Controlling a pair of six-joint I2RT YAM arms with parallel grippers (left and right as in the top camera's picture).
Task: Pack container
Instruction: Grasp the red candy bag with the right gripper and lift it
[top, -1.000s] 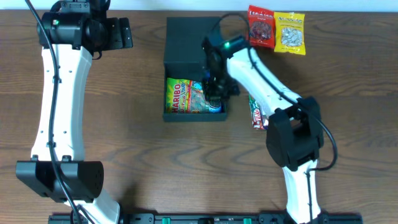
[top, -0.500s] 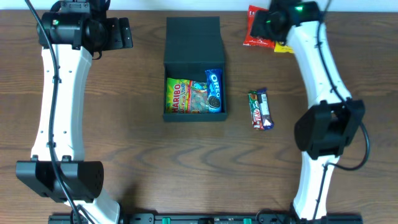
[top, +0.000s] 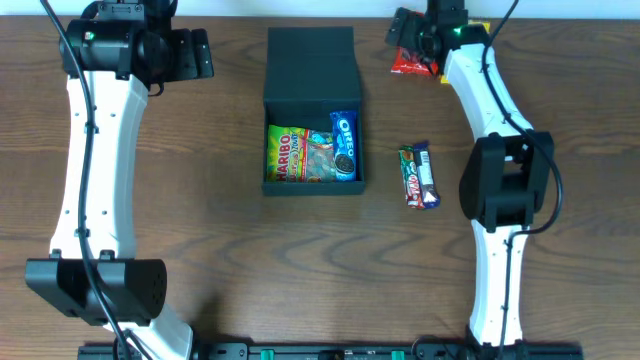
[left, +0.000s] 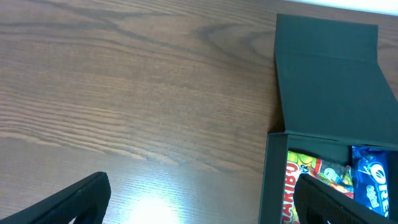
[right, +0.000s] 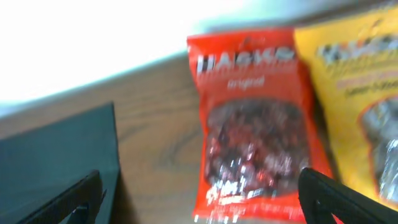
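Note:
The container (top: 312, 65) is a dark box in the middle of the table, its flap lid lying open toward the far side. Inside lie a Haribo packet (top: 297, 155) and a blue Oreo packet (top: 344, 146). My right gripper (top: 412, 40) hovers open over a red snack packet (top: 407, 66) at the far right, holding nothing. In the right wrist view, the red packet (right: 255, 124) lies under and between the spread fingers (right: 339, 199), a yellow packet (right: 357, 93) beside it. My left gripper (top: 190, 55) is open and empty at the far left.
A candy bar (top: 419, 176) lies on the wood to the right of the container. The yellow packet is almost hidden under my right arm in the overhead view. In the left wrist view, the container (left: 323, 68) is at the right, with bare wood to its left.
My right gripper opened, left the Oreo packet in the container, and swung to the far right above the red packet. The left arm has not moved.

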